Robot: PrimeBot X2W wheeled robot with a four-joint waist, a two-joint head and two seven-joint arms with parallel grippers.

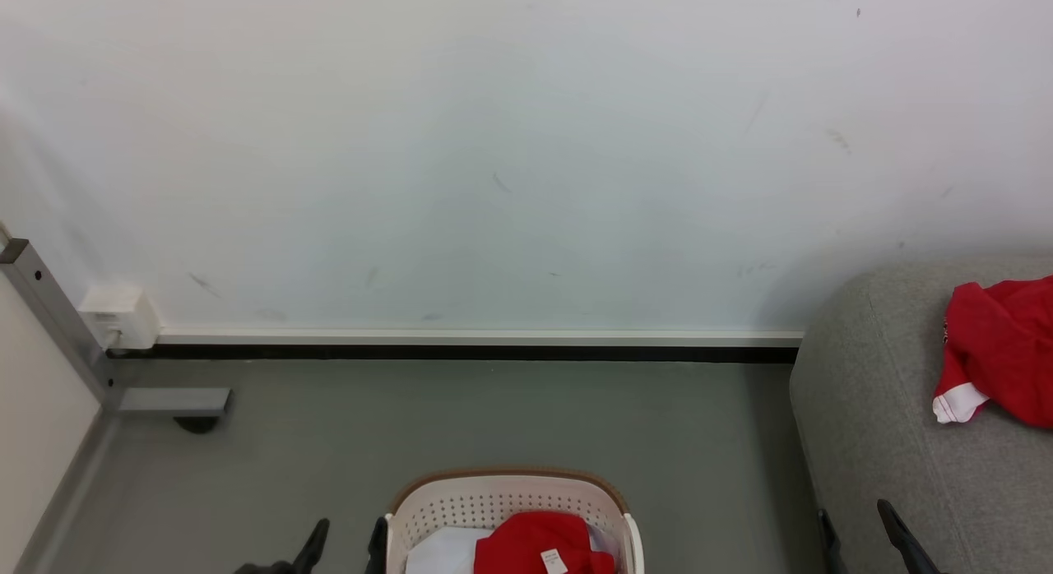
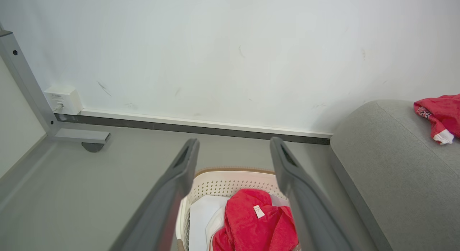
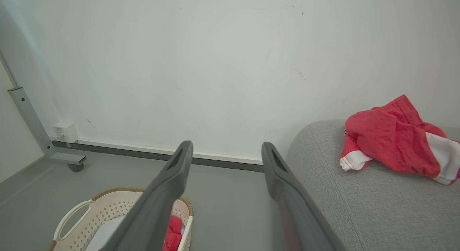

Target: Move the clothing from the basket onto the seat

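Two hands: the left hand [image 2: 234, 142] and the right hand [image 3: 226, 145] both stand spread wide, with nothing between the fingers.
Left hand's place: in the head view it is low and just left of the basket [image 1: 502, 496]. Its own camera looks down between the fingers into the basket.
Right hand's place: low at the near edge of the seat [image 1: 872, 409], well apart from the basket.
Clothing in the basket: a crumpled red garment [image 2: 251, 222] with a small white label on top lies against the right side, partly over a pale flat cloth [image 2: 201, 222].
Clothing on the seat: a second red garment [image 3: 388, 143] with a white striped cuff is bunched on the cushion, away from the rounded edge.
Stage, as I judge it: one piece is across and at least one remains to be lifted.
Risk, wrong cloth: the pale cloth touches the red garment, so a deep pinch could bring both up.
Risk, basket: fingers could catch the perforated wall or the brown rim and drag or tip the light basket.
Risk, weak hold: a grasp on one loose fold could slip over the floor [image 1: 494, 418].
Risk, drop point: clothing let go near the seat's rounded edge could slide off.
Cut off: the head view crops the near half of the basket and the right part of the garment on the seat.
Hidden: I cannot tell whether more red fabric lies underneath.
Hard to make out: the label's print is too small to read.
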